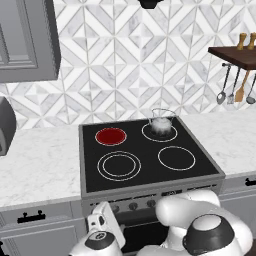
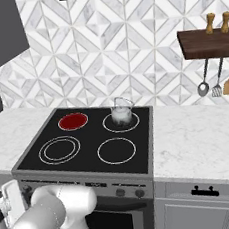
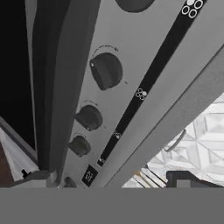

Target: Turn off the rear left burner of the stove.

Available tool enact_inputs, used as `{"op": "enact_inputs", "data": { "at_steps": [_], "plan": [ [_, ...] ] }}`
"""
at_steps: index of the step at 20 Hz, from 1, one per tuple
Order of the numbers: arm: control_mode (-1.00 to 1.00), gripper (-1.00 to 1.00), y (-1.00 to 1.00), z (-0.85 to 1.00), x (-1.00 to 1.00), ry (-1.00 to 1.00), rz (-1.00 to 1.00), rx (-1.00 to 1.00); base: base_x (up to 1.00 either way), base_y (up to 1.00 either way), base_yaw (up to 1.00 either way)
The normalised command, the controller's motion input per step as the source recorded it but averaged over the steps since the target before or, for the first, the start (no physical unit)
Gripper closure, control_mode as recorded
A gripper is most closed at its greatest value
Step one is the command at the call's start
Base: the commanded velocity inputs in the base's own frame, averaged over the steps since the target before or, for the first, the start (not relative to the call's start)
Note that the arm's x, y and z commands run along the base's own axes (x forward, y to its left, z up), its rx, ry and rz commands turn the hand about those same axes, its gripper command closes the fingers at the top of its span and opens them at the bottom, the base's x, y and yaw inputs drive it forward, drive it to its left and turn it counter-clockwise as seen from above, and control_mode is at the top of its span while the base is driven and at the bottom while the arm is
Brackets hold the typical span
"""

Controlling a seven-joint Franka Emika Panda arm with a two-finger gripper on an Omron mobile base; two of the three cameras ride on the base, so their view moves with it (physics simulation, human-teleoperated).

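The stove [image 1: 90,186] is a grey steel range with a black glass top. Its rear left burner [image 1: 111,135] [image 2: 73,121] glows solid red inside a thin white ring. A row of small dark knobs [image 1: 133,205] [image 2: 121,192] runs along the front panel. My white hand [image 1: 102,221] hangs low, just in front of the panel's left end. In the hand view the panel runs diagonally with several knobs, the largest knob [image 3: 106,71] a short gap ahead. My gripper [image 3: 113,180] is open, its fingertips [image 3: 40,177] wide apart and holding nothing.
A clear glass pot [image 1: 161,123] [image 2: 121,111] stands on the rear right burner. The front left burner [image 1: 119,165] has two bold rings, the front right burner [image 1: 176,158] one. A grey appliance [image 1: 5,131] sits on the left counter. A wooden shelf [image 2: 206,43] with hanging utensils is at right.
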Motion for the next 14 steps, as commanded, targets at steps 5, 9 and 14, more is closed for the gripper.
{"op": "enact_inputs", "data": {
  "at_steps": [5,9,14],
  "plan": [
    [-1.00,-1.00,-0.09,-0.27,0.13,0.00,0.22,-0.04,0.00,0.00,0.00],
    [-1.00,-1.00,-0.05,-0.03,0.22,0.00,0.21,-0.02,0.00,0.00,0.00],
    [-1.00,-1.00,-0.30,-0.01,0.25,0.00,0.21,0.00,0.00,0.00,0.00]
  ]
}}
